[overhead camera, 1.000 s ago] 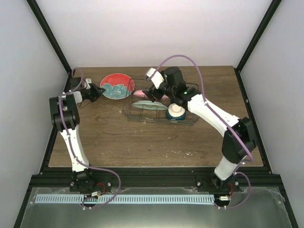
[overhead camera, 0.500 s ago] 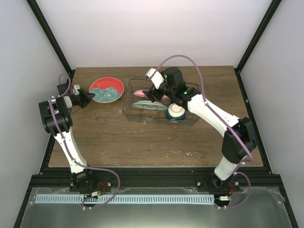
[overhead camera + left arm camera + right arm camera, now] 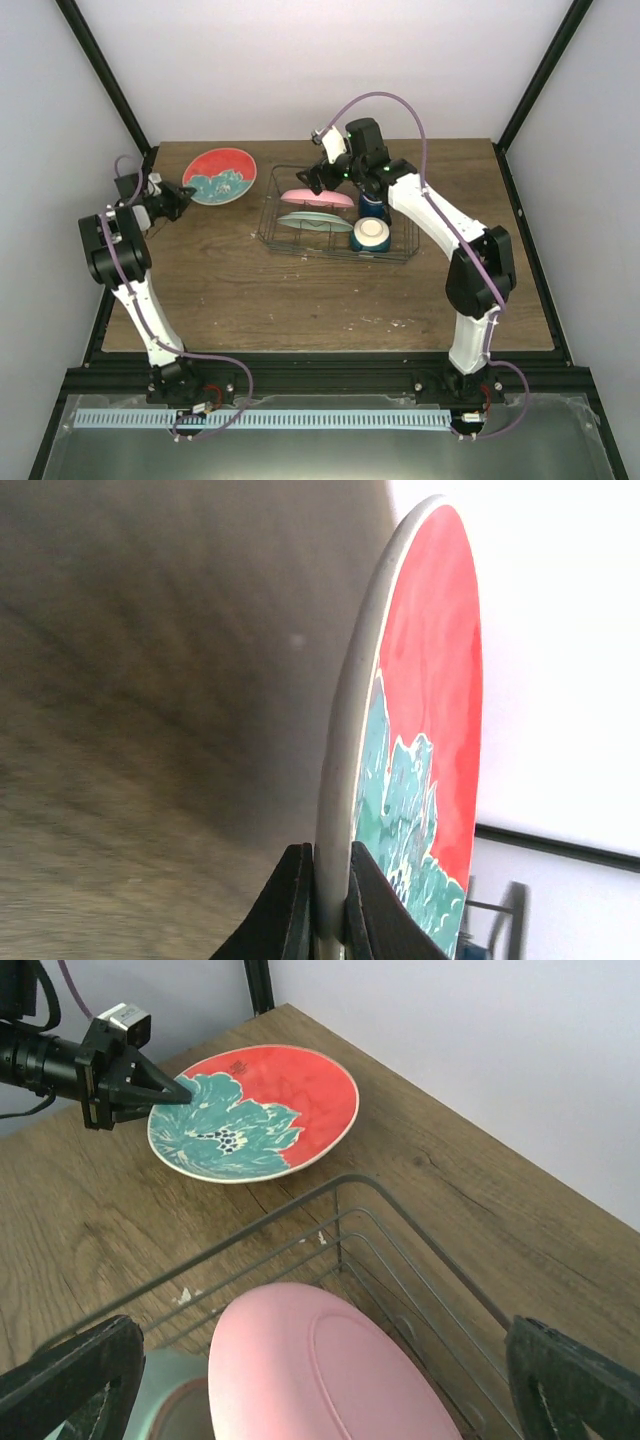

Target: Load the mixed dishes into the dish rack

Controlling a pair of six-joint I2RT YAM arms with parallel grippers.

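Note:
The teal-and-red plate (image 3: 218,176) is at the back left of the table, left of the dish rack (image 3: 290,240). My left gripper (image 3: 182,193) is shut on its left rim; the left wrist view shows the rim (image 3: 345,740) pinched between my fingers (image 3: 295,910). In the rack are the pink plate (image 3: 318,198), the mint-green plate (image 3: 308,222), the cream bowl (image 3: 371,235) and the dark blue mug (image 3: 375,208). My right gripper (image 3: 313,178) hangs open above the pink plate (image 3: 320,1370), with the rack wires (image 3: 400,1205) below it.
The rack stands mid-table toward the back. A dark frame post rises at the back left corner (image 3: 258,985), close behind the patterned plate (image 3: 255,1110). The white wall runs along the table's far edge.
My left gripper has drawn the teal-and-red plate leftward and back, away from the rack. My right gripper has shifted slightly back above the pink plate, which stays in the rack.

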